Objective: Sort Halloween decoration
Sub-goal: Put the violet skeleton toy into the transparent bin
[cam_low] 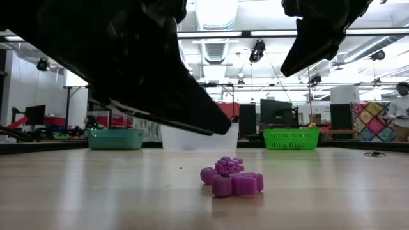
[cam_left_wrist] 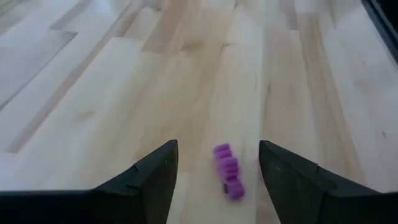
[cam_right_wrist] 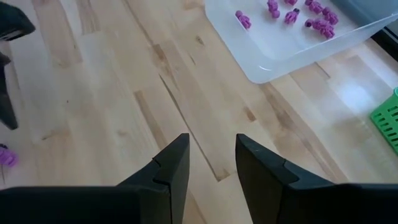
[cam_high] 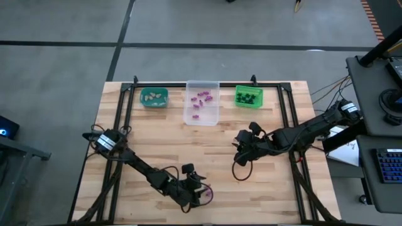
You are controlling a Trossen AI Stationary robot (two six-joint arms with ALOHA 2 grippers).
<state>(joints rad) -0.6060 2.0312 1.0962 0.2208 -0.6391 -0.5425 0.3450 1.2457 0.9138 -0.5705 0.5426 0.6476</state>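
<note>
The wooden table (cam_high: 207, 150) carries three bins along its far edge: a teal bin (cam_high: 154, 97) with beige pieces, a clear bin (cam_high: 201, 102) scattered with purple trinkets (cam_right_wrist: 283, 12), and a green bin (cam_high: 249, 96) with black ones. Near the front edge, the left gripper (cam_left_wrist: 217, 171) hangs low with its fingers about half open, holding nothing; one purple trinket (cam_left_wrist: 227, 169) lies on the wood between its fingertips. The right gripper (cam_right_wrist: 211, 168) hovers mid-table, well apart from that piece, its fingers parted over bare wood and empty. From table height the left arm's dark bulk hides much of the clear bin. The trinket's exact shape is hard to make out. No readable writing shows anywhere.
</note>
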